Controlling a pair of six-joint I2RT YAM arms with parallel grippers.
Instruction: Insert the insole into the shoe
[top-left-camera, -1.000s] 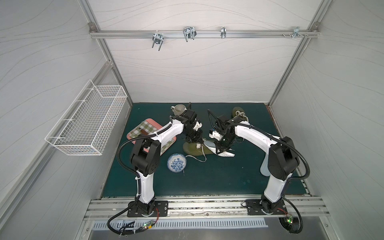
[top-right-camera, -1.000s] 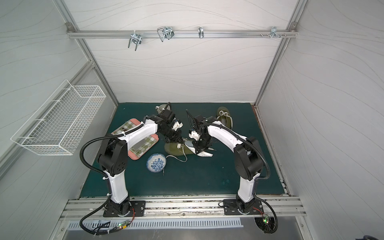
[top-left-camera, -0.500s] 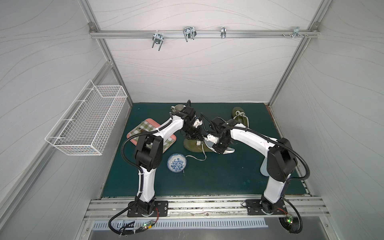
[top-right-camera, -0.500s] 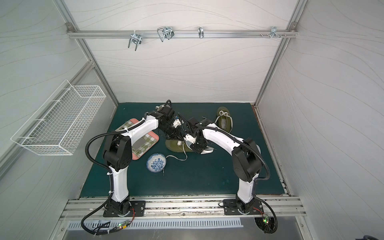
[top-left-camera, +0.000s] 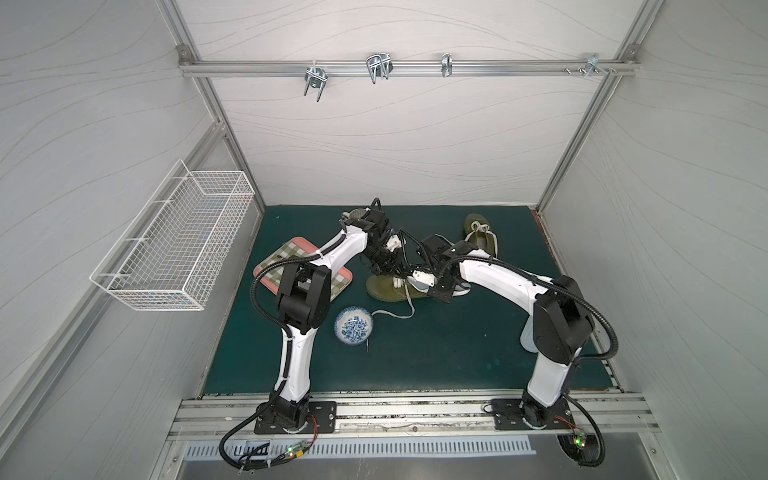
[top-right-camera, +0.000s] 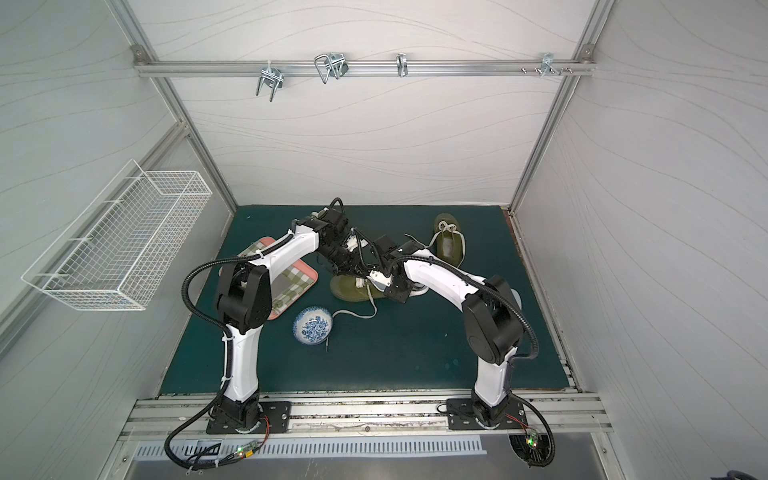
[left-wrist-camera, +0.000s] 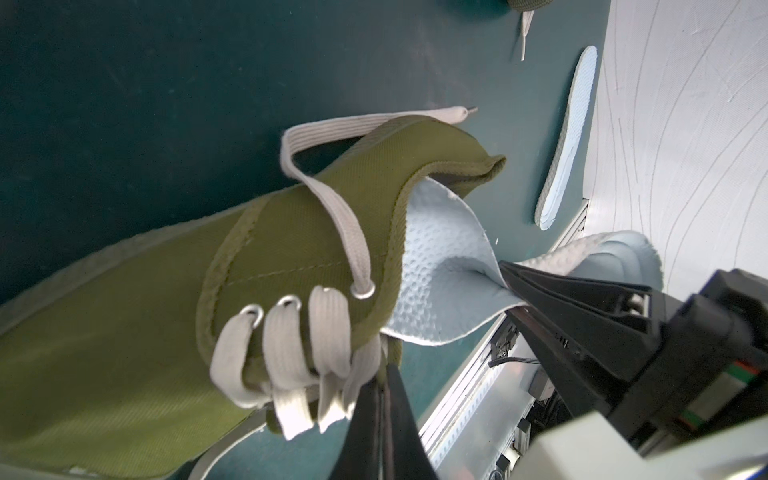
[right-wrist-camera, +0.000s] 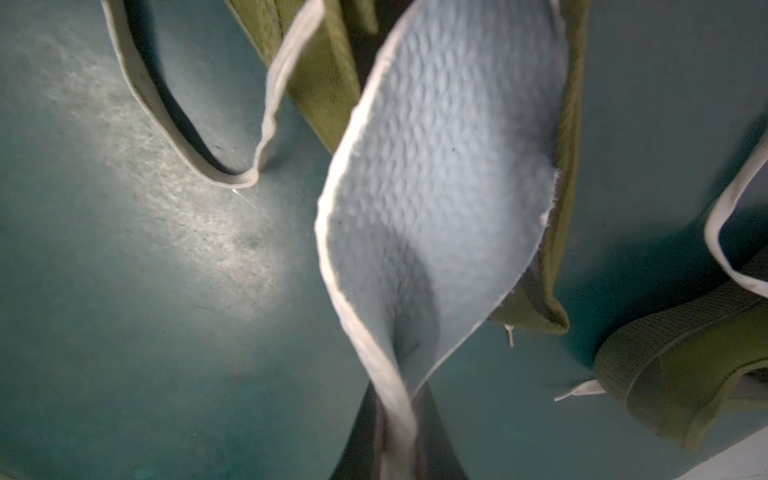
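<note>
- Nearest the bases we see bare green mat (top-left-camera: 436, 353), roomy; the patterned bowl (top-left-camera: 353, 325) sits left of centre.
- A spare insole (left-wrist-camera: 567, 137) lies near the mat's right edge.
- Mid-mat the olive shoe (top-left-camera: 384, 287) lies toe leftward; our left gripper (left-wrist-camera: 384, 374) is clamped on its collar edge by the laces (left-wrist-camera: 286, 345).
- Our right gripper (right-wrist-camera: 395, 399) pinches the pale insole (right-wrist-camera: 436, 166), folded, front end inside the shoe's opening, heel end outside.
- Farther back right, the second shoe (top-left-camera: 480, 239) lies well apart.

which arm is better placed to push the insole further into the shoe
Right. The right gripper is shut on the insole, whose front sits in the shoe opening; the left gripper pinches the shoe's edge by the laces.
</note>
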